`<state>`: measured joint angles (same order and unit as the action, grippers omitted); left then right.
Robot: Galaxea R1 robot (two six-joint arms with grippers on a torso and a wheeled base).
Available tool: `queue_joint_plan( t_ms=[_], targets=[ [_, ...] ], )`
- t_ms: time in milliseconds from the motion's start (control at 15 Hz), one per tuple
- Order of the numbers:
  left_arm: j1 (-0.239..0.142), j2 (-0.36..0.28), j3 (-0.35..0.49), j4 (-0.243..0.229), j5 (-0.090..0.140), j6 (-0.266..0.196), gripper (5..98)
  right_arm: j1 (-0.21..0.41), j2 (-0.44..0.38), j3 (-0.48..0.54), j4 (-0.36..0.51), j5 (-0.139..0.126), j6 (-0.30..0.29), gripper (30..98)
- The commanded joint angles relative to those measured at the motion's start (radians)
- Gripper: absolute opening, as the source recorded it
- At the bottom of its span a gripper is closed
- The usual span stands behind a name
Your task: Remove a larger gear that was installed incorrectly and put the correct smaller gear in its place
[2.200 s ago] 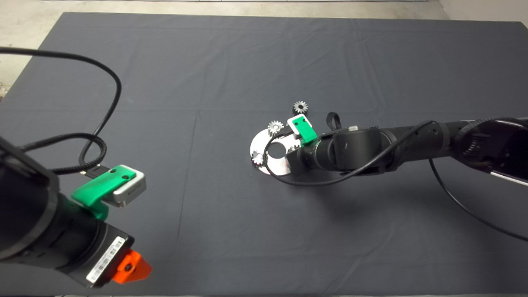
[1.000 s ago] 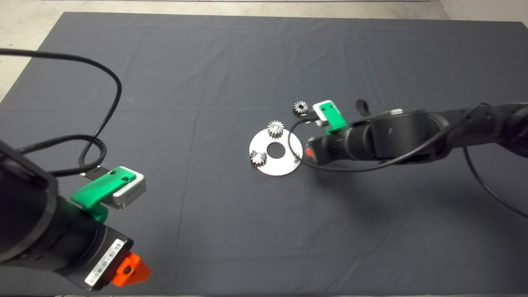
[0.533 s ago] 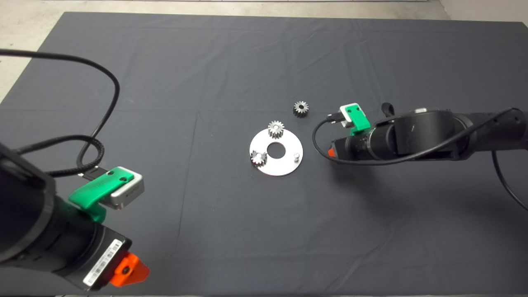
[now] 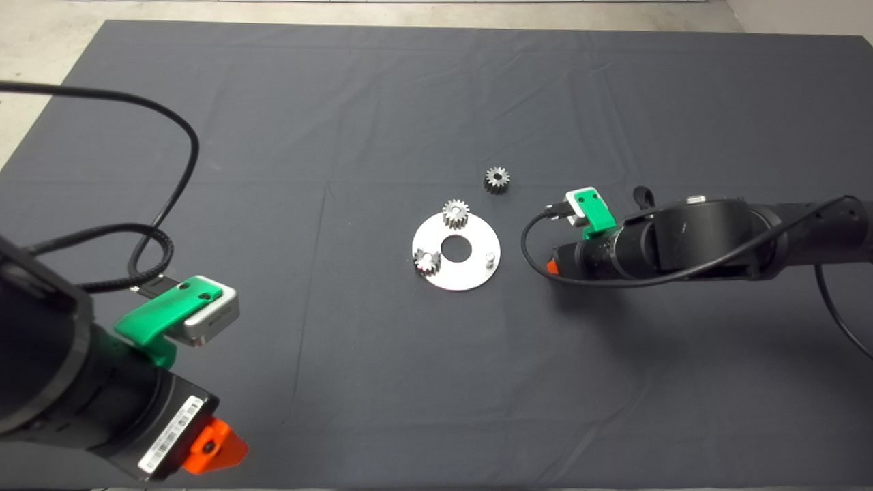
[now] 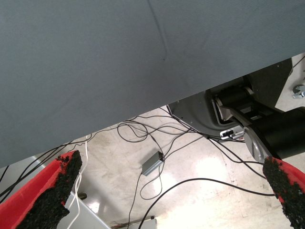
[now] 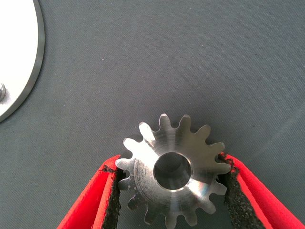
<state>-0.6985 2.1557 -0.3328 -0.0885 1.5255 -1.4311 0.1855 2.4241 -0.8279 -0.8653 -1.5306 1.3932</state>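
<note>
1. The right gripper (image 4: 551, 262), at centre right of the head view, has backed off the round steel plate (image 4: 470, 276) with its pads clamped on the larger gear (image 6: 172, 174).
2. The left gripper (image 5: 167, 191) waits at lower left, fingers spread wide.
3. The plate's right peg (image 4: 489, 258) now stands bare, so removal looks done.
4. The smaller gear (image 4: 497, 179) lies loose on the mat just above the plate, probably next.
</note>
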Motion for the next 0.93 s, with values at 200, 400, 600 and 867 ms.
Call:
queue_joint_plan(
  t_ms=[200, 400, 600, 867],
  targets=[
    [-0.013, 0.000, 0.012, -0.010, 0.019, 0.003, 97.7, 0.035, -0.029, 0.076, -0.004, -0.040, 0.010, 49.7],
    [-0.013, 0.000, 0.012, -0.010, 0.019, 0.003, 97.7, 0.035, -0.029, 0.081, -0.004, -0.040, 0.010, 50.3],
    [-0.013, 0.000, 0.012, -0.010, 0.019, 0.003, 97.7, 0.035, -0.033, 0.081, -0.004, -0.040, 0.012, 53.1],
    [-0.013, 0.002, 0.012, -0.009, 0.019, 0.003, 97.7, 0.061, -0.030, 0.092, -0.003, -0.040, 0.012, 58.1]
  ],
)
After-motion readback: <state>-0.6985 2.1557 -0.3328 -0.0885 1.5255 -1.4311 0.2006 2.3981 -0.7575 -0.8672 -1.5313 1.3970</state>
